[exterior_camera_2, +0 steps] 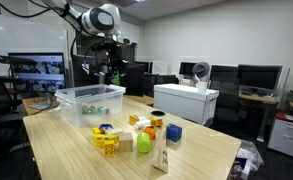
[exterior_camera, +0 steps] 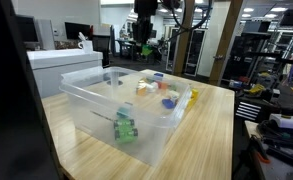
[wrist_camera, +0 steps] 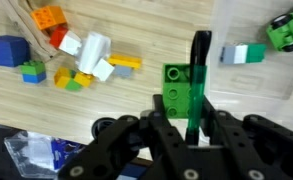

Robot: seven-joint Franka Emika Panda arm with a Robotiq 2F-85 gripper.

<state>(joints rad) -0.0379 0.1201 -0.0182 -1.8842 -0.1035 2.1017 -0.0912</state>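
The green brick (wrist_camera: pixel 178 92) in your gripper (wrist_camera: pixel 189 85) looked like smooth, glossy plastic, and the fingers (wrist_camera: pixel 200 55) beside it were matt black. Your table (wrist_camera: pixel 46 110) was pale wood with a satin grain. The bin (exterior_camera: pixel 91 115) was clear, shiny plastic.

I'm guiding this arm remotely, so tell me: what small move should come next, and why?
Probably shift sideways over the clear bin: in the wrist view the jaws grip the green block, which appears to hang above the wooden table, just outside the bin's wall.
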